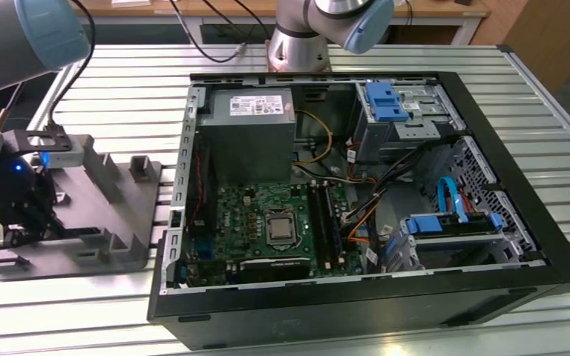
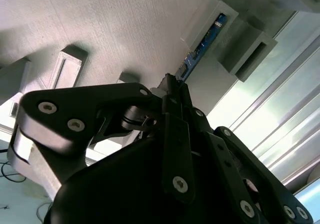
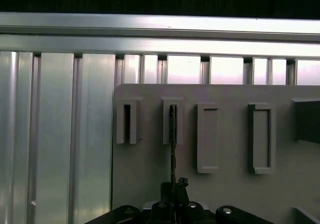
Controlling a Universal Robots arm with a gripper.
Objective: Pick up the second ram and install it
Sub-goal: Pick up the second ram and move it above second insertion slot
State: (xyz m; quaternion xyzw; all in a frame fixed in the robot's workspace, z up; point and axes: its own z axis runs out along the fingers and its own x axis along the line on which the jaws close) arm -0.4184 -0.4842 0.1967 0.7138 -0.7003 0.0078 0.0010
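Observation:
The second ram (image 3: 173,134) is a thin dark strip standing on edge in a slot of the grey fixture (image 3: 230,139). In the second wrist view the ram (image 2: 202,42) shows a bluish face, and its near end runs between the fingertips. My gripper (image 3: 173,185) is shut on that near end, also seen in the second wrist view (image 2: 172,84). In the exterior view my gripper (image 1: 18,226) sits low over the fixture (image 1: 107,208) at that view's left, away from the green motherboard (image 1: 265,222) inside the open computer case (image 1: 522,222).
The fixture carries several upright blocks and empty slots (image 3: 207,136) beside the held strip. A ribbed metal table (image 1: 97,81) lies under everything. Inside the case are a grey power supply (image 1: 250,126), cables and blue drive brackets (image 1: 389,100). A second arm's base (image 1: 300,41) stands behind the case.

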